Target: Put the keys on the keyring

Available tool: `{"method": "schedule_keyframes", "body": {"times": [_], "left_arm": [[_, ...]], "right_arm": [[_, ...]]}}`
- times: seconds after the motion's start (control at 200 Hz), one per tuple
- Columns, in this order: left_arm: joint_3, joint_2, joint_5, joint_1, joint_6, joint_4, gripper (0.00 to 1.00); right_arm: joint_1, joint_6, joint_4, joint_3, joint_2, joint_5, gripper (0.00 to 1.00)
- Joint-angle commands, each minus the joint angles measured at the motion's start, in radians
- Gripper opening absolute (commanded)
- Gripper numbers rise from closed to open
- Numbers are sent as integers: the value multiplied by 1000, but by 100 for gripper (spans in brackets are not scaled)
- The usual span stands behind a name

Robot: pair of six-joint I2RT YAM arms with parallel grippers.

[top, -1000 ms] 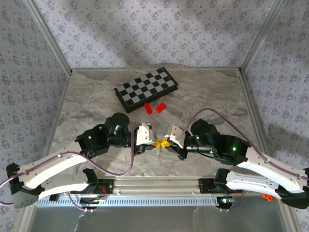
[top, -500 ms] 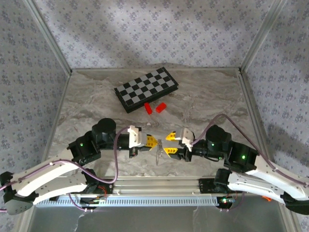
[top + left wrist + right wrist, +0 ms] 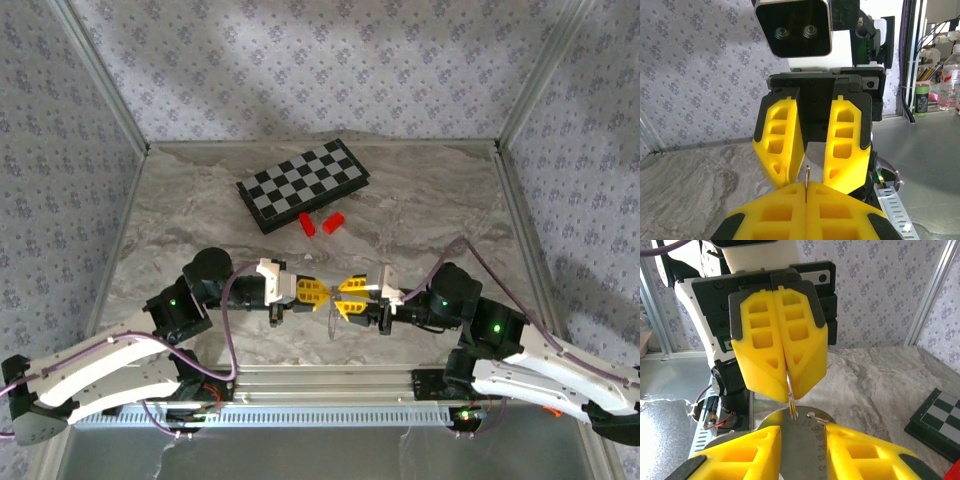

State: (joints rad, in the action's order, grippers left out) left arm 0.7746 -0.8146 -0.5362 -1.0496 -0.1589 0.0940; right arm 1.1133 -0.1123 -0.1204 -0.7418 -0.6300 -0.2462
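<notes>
Over marble table (image 3: 450,200), left gripper (image 3: 322,293) clamps the keyring (image 3: 790,400); we square up right gripper (image 3: 342,296), jaws apart, before closing.

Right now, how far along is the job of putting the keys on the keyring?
Done: the left gripper is shut on the keyring, which hangs from it. In hand: the right gripper faces it, open. Left: threading the key; I cannot make it out, so nothing shows it on the ring.
</notes>
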Motion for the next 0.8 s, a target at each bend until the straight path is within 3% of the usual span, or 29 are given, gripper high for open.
{"method": "schedule_keyframes", "body": {"times": [0.0, 0.185, 0.395, 0.67, 0.795], "left_arm": [[-1, -1, -25, -5, 10, 49, 0], [2, -4, -24, -6, 4, 39, 0], [8, -1, -24, -6, -2, 20, 0], [9, 2, -27, -6, -8, 9, 0], [10, 2, -26, -5, -8, 5, 0]], "right_arm": [[-1, 11, 47, 7, 7, -10, 26], [-1, 10, 59, 9, 12, -2, 24], [-1, 10, 66, 10, -2, 3, 14], [-1, 17, 88, 16, -16, 8, 13], [-3, 13, 84, 15, -17, 14, 2]]}}
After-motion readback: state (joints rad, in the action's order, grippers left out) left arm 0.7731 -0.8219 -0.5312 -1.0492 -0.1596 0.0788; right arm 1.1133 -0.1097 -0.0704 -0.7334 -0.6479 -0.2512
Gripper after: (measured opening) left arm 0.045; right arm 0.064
